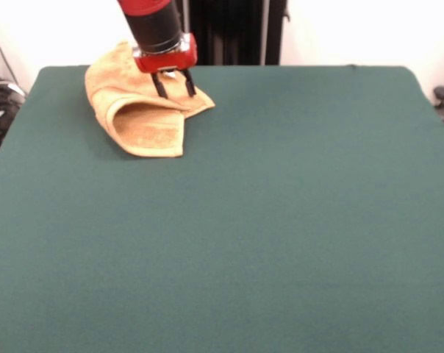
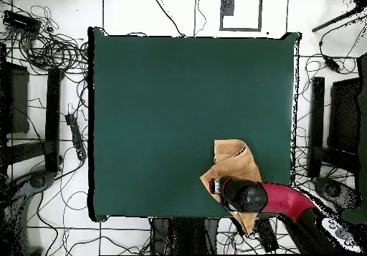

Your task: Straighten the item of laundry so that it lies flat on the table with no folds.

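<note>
The mustard-yellow towel (image 1: 145,118) lies crumpled at the table's (image 1: 281,220) far left corner in the front view, close to the pedestal. Its near part is folded over into a curled flap, and its far part reaches past the table's edge. My gripper (image 1: 173,86) is right over the towel's far right part, open, its two black fingers (image 1: 159,87) apart with the tips at or just above the cloth. In the overhead view the towel (image 2: 233,161) lies near the table's (image 2: 179,102) bottom right edge, and the arm covers part of it; the gripper (image 2: 218,186) shows only from above.
The red and black arm (image 2: 283,200) comes in from the bottom right in the overhead view. Cables and stands (image 2: 50,52) lie on the floor around the table. A black pedestal column (image 1: 233,33) stands behind the far edge.
</note>
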{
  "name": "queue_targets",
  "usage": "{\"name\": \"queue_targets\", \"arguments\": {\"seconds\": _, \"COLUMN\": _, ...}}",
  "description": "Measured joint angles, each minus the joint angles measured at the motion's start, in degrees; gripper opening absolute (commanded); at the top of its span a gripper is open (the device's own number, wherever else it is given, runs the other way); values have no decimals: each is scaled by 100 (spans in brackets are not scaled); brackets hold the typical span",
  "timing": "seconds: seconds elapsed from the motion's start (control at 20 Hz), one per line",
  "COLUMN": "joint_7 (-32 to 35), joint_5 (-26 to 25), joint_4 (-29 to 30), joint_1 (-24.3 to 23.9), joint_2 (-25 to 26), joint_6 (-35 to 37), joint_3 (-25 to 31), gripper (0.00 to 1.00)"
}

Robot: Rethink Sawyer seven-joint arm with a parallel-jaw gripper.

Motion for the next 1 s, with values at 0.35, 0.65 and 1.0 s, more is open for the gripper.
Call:
{"name": "queue_targets", "arguments": {"seconds": 0.35, "joint_7": 0, "joint_5": 2, "joint_4": -35, "joint_1": -15, "joint_2": 31, "joint_6": 61, "joint_3": 18, "gripper": 100}}
{"name": "queue_targets", "arguments": {"seconds": 0.65, "joint_7": 0, "joint_5": 45, "joint_4": -44, "joint_1": -128, "joint_2": 6, "joint_6": 224, "joint_3": 137, "gripper": 100}}
{"name": "queue_targets", "arguments": {"seconds": 1.0, "joint_7": 0, "joint_5": 302, "joint_4": -96, "joint_1": -402, "joint_2": -209, "joint_6": 617, "joint_3": 397, "gripper": 100}}
